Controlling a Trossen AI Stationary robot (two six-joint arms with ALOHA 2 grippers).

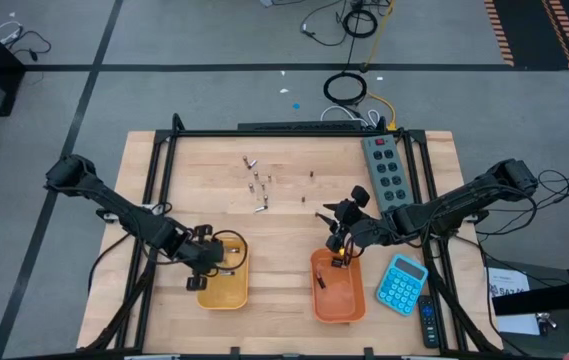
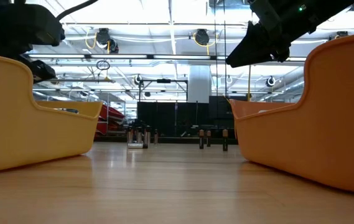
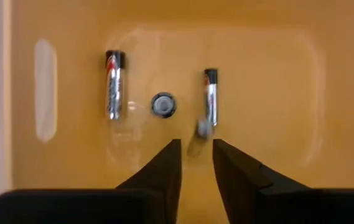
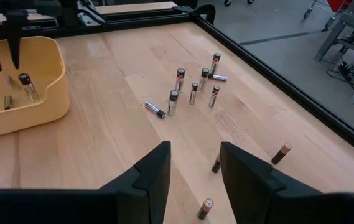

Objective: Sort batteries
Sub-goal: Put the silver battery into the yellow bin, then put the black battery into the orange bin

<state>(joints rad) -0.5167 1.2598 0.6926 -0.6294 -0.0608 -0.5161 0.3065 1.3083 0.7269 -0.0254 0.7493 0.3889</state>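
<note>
Your left claw (image 1: 226, 262) hangs over the yellow tray (image 1: 223, 292) at about 7 o'clock on the desk (image 1: 284, 225). In its wrist view the two fingers (image 3: 164, 171) stand apart with a narrow gap, released, gripping nothing. Just ahead of the tips lies a silver battery (image 3: 209, 99) on the tray floor. Beside it a second one stands on end (image 3: 163, 105), and a third lies flat (image 3: 114, 84) on the far side of that one. Your right claw (image 1: 340, 232) hovers near the desk's middle, beyond the far rim of the orange tray (image 1: 338, 295). Its fingers (image 4: 152, 171) are spread and empty. From its wrist view you see a cluster of silver batteries (image 4: 192, 87) near the desk's middle toward 12 o'clock, most upright and two lying flat. Three dark batteries (image 4: 281, 153) stand apart from that cluster, nearer the claw, each well separated from the others. The low view shows both groups upright on the wood between the two trays. A blue calculator (image 1: 402, 283) sits just beside the orange tray at 4 o'clock, and a power strip (image 1: 385, 166) lies along the desk's edge at 2 o'clock.
</note>
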